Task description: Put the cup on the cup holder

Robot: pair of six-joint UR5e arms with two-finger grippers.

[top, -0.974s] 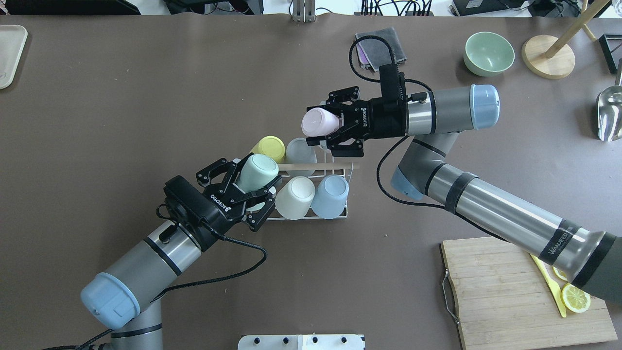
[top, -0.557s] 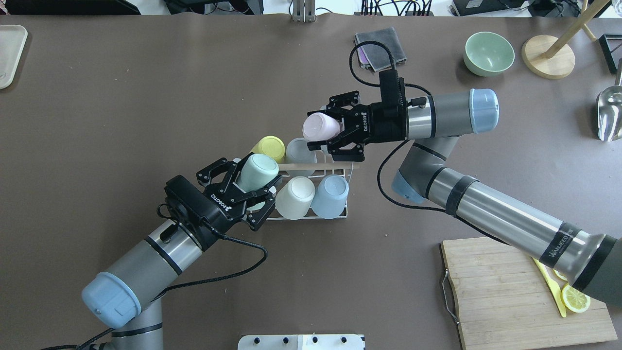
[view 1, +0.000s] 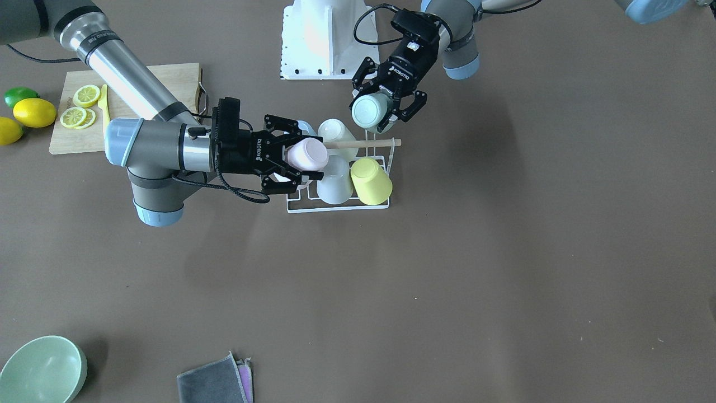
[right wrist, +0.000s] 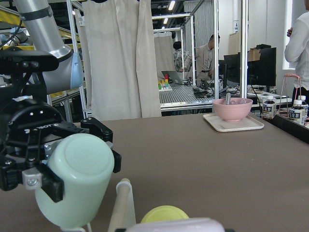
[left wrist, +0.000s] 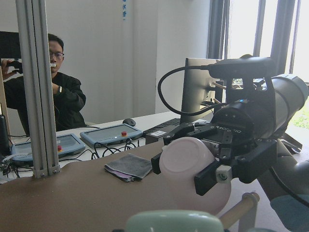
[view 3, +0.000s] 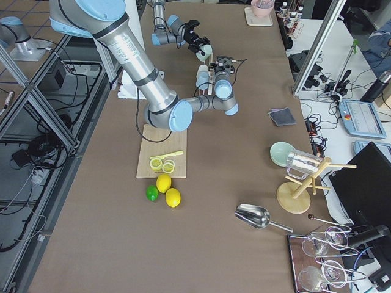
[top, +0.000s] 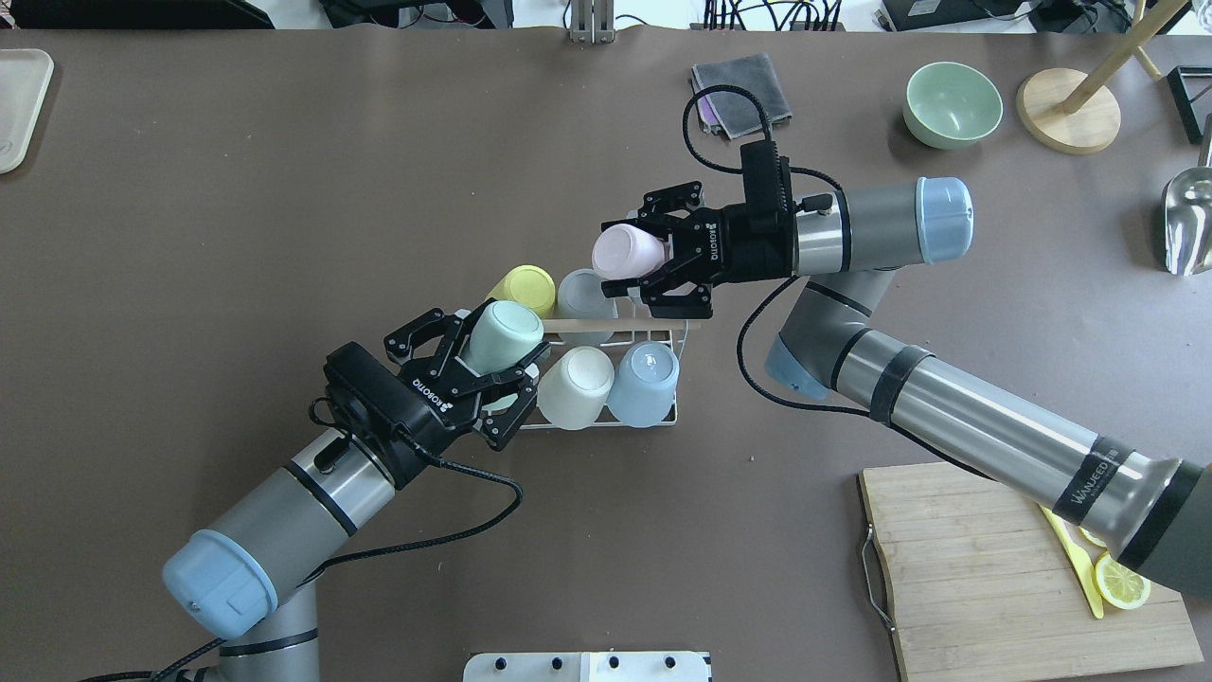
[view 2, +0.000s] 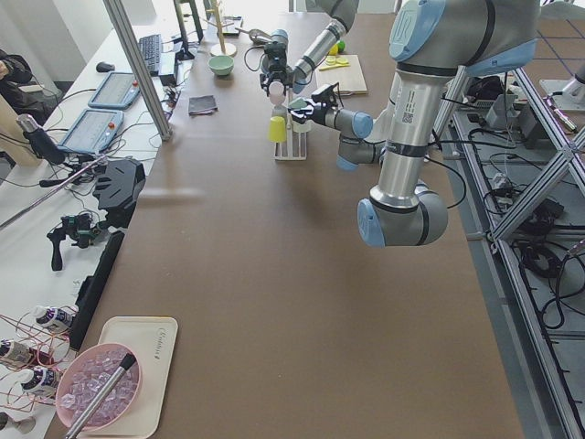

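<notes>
Has eased the pink cup (top: pixel 620 251), gripped in the right tool (top: pixel 636 254), closer over the mid-bench cup holder's (top: pixel 653 326) far right corner; not seated yet. Still clamps a mint cup (top: pixel 504 333) in the left tool (top: pixel 497 345).

Cup holder (top: pixel 625 327) centre, bowl (top: pixel 953 104) far right

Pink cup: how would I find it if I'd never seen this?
Look mid-table for the white wire cup holder. Over its far side, the right pincer grips the pink cup sideways. Only it is pink; beside it sit a grey cup and a yellow cup.
</notes>
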